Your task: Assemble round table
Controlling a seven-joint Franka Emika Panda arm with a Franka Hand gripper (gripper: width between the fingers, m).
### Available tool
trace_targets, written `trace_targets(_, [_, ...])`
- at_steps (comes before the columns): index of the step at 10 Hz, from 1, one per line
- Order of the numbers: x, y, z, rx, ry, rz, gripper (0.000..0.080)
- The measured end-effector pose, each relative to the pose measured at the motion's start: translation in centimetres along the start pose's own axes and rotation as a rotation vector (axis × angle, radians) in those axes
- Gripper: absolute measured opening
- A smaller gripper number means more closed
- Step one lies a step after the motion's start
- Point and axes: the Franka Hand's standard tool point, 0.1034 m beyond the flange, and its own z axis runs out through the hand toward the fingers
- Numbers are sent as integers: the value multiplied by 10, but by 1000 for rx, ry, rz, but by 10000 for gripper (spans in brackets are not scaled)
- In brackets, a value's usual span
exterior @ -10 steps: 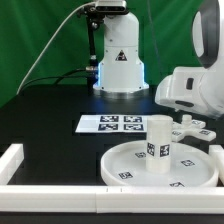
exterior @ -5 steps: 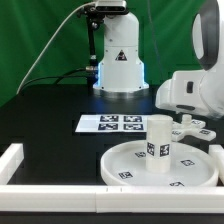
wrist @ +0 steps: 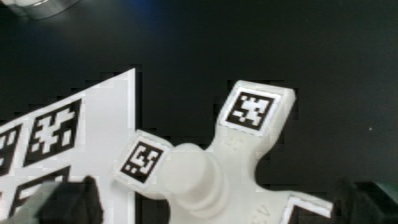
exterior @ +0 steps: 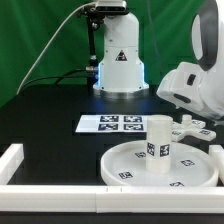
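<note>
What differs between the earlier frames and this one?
The arm's white wrist housing, at the exterior view's right, tilted and rose slightly. Nothing was taken hold of or let go. The round disc, the leg standing upright on it, the cross-shaped foot beyond it and the marker board stayed put.

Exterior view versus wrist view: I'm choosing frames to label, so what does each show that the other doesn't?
Only the exterior view shows the round disc with the leg standing upright on it and the border rail. Only the wrist view shows the tags on the cross-shaped foot up close. Both show that foot lying on the black table near the marker board.
</note>
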Motion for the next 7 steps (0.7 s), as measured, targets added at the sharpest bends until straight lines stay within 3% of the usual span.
trace_targets(3, [1,0,0,0,4,-63,649])
trace_targets(7, [4,0,-5,-4,24,-380,649])
